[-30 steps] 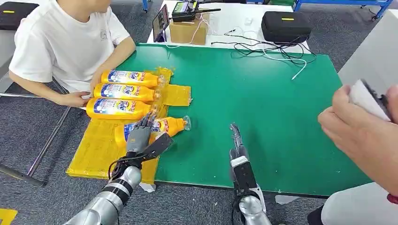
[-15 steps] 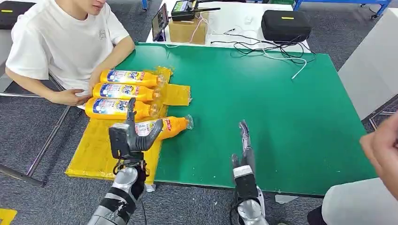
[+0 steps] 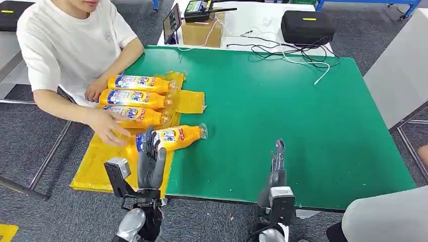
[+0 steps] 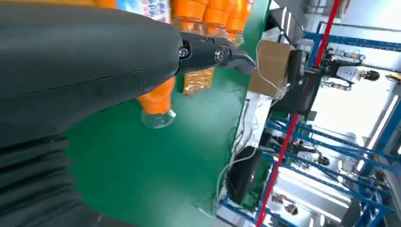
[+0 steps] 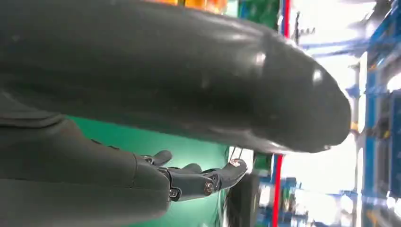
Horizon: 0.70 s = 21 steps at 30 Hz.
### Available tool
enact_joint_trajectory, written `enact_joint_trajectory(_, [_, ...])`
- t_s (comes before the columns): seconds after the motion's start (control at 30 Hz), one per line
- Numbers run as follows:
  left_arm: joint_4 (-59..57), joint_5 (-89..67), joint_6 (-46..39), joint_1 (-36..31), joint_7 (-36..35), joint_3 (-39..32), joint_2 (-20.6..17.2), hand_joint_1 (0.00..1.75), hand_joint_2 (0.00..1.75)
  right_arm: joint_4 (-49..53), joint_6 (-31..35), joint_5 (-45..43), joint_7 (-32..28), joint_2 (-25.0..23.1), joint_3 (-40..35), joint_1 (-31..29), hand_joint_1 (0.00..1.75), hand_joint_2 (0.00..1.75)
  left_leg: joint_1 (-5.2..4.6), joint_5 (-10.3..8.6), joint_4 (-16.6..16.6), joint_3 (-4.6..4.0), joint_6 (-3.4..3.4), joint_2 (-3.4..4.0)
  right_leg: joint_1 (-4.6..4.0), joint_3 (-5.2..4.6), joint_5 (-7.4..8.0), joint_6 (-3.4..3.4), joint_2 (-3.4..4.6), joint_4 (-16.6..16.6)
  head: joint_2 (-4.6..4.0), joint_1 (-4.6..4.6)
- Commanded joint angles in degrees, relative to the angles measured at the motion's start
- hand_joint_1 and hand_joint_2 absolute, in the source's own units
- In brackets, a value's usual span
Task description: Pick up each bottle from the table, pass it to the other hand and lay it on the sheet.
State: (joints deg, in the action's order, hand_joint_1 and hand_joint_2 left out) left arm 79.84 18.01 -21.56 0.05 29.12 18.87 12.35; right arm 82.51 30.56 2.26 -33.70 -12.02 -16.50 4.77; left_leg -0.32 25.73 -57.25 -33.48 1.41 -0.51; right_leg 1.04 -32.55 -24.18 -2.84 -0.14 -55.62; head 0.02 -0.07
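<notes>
- The robot's left hand has let go and pulled back toward the near edge of the bench; a second ago it lay over the fourth bottle, and now it stands upright with fingers apart, holding nothing.
- That yellow plastic laundry detergent bottle with a blue and white label lies on its side, its body on the sheet and its clear cap poking out over the green surface. It looks delivered.
- The right hand has drawn back a little too and stands edge-on near the front of the bench, fingers straight and loosely apart, empty.
- The person in a white T-shirt seated on the robot's left has reached a hand across the third bottle, where before it rested at the side.
- Two more matching bottles lie in a neat row beyond it, caps pointing the same way.
- The crinkled glossy yellow sheet is thin and creased, hanging over the bench's left edge.
- The flat matte green bench top has no standing bottles left, so the task appears close to finished.
- Beyond it sit a brown cardboard box, a black zipped case and loose cables.
</notes>
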Motion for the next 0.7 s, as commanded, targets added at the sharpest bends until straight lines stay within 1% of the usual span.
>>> enact_joint_trajectory(0.03, [-0.1,-1.0,-7.4,-0.8,6.8,6.2,-1.9,0.00,1.75,-0.3,-2.3,1.7,3.7,4.5,-11.7,-0.8,0.00,0.00,0.08,0.05,0.0,0.10,-0.09,0.11,-0.08,0.09,-0.01,0.11,0.07,0.0,-0.02,0.00])
enact_joint_trajectory(0.07, [1.2,-1.1,-9.4,-0.3,9.1,4.7,-1.8,0.00,1.75,-1.1,-3.3,-1.5,3.4,4.0,-12.0,-1.8,0.00,0.00,0.04,0.03,0.0,0.08,-0.06,0.06,-0.04,0.07,-0.01,0.08,0.03,0.0,-0.02,-0.02])
enact_joint_trajectory(0.13, [3.3,-0.8,-9.2,0.1,8.4,3.9,-2.7,0.00,1.75,-2.2,-3.1,-1.9,3.5,3.6,-12.5,-3.4,0.00,0.00,0.04,0.02,0.0,0.10,-0.07,0.06,-0.04,0.08,-0.01,0.09,0.03,0.0,-0.02,0.00])
enact_joint_trajectory(0.17, [3.5,-0.8,-9.1,0.2,8.2,3.8,-2.8,0.00,1.75,-2.2,-3.1,-2.0,3.5,3.6,-12.5,-3.6,0.00,0.00,0.08,0.06,0.0,0.13,-0.11,0.23,-0.09,0.07,0.01,0.14,0.19,0.0,-0.02,0.00])
enact_joint_trajectory(0.33, [3.5,-0.8,-9.1,0.3,8.2,3.9,-2.6,0.00,1.75,-2.2,-3.1,-2.0,3.5,3.8,-12.4,-3.5,0.00,0.00,0.07,0.03,0.1,0.18,-0.08,0.11,-0.07,0.16,-0.01,0.10,0.08,0.1,-0.02,0.00])
enact_joint_trajectory(0.37, [4.3,-1.7,-10.5,0.7,10.3,3.0,-2.3,0.00,1.75,-1.8,-5.7,-3.3,3.5,4.3,-13.2,-4.1,0.00,0.00,0.05,0.02,0.0,0.12,-0.06,0.08,-0.05,0.12,0.00,0.08,0.05,0.0,-0.02,0.00])
enact_joint_trajectory(0.4, [6.3,-4.0,-12.0,1.4,10.9,2.1,-2.5,0.00,1.75,-2.0,-6.5,-2.1,4.2,4.5,-13.4,-5.1,0.00,0.00,0.09,0.06,0.0,0.18,-0.09,0.12,-0.09,0.17,-0.02,0.12,0.08,0.1,-0.02,0.00])
enact_joint_trajectory(0.43, [8.2,-6.9,-13.1,2.3,10.9,1.0,-2.4,0.00,1.75,-2.1,-6.5,-1.4,4.0,3.9,-12.4,-5.9,0.00,1.75,0.04,0.02,0.0,0.11,-0.05,0.07,-0.04,0.11,0.00,0.07,0.05,0.0,-0.02,0.00])
enact_joint_trajectory(0.47, [7.7,-8.5,-14.0,2.7,10.9,0.7,-2.5,0.00,1.75,-2.5,-6.2,-1.3,4.5,3.6,-11.3,-6.3,0.00,1.75,0.09,0.09,0.0,0.17,-0.10,0.25,-0.09,0.13,-0.01,0.12,0.21,0.0,-0.02,0.00])
enact_joint_trajectory(0.5, [5.9,-17.8,-18.4,2.9,10.9,-1.9,-0.8,0.00,1.75,-2.6,-11.5,-5.3,7.6,2.6,-8.8,-5.9,0.00,1.75,0.04,0.04,0.0,0.08,-0.06,0.24,-0.03,0.04,0.03,0.07,0.22,0.0,0.00,0.00])
enact_joint_trajectory(0.53, [3.3,-21.9,-18.4,2.1,10.9,-3.7,0.4,0.00,1.75,-2.3,-17.7,-11.9,9.1,1.0,-5.5,-5.1,0.00,1.75,0.06,0.03,0.0,0.06,-0.06,0.23,-0.06,0.05,0.03,0.08,0.20,0.0,-0.02,0.00])
enact_joint_trajectory(0.6, [-3.8,-17.0,-17.0,-2.5,10.7,-2.0,0.3,0.00,1.75,-3.0,-16.9,-8.0,7.1,0.9,-3.5,-5.7,0.00,1.75,0.05,0.02,0.1,0.15,-0.08,0.14,-0.05,0.15,0.00,0.10,0.11,0.0,-0.02,-0.02])
enact_joint_trajectory(0.63, [-6.5,-19.0,-18.4,-4.9,10.9,-1.1,0.6,0.00,1.75,-3.4,-17.6,-7.1,6.6,0.9,-2.9,-6.1,0.00,1.75,0.08,-0.04,0.1,0.22,-0.11,-0.07,-0.08,0.29,0.00,0.13,-0.09,0.1,-0.02,0.00])
enact_joint_trajectory(0.7, [-15.0,-17.2,-17.4,-10.1,9.7,1.8,2.2,0.00,1.75,-4.4,-19.7,-6.6,6.7,1.0,-1.8,-7.3,0.00,1.75,0.00,-0.09,0.1,0.07,-0.05,-0.21,0.00,0.08,0.01,0.07,-0.19,0.1,0.00,-0.02])
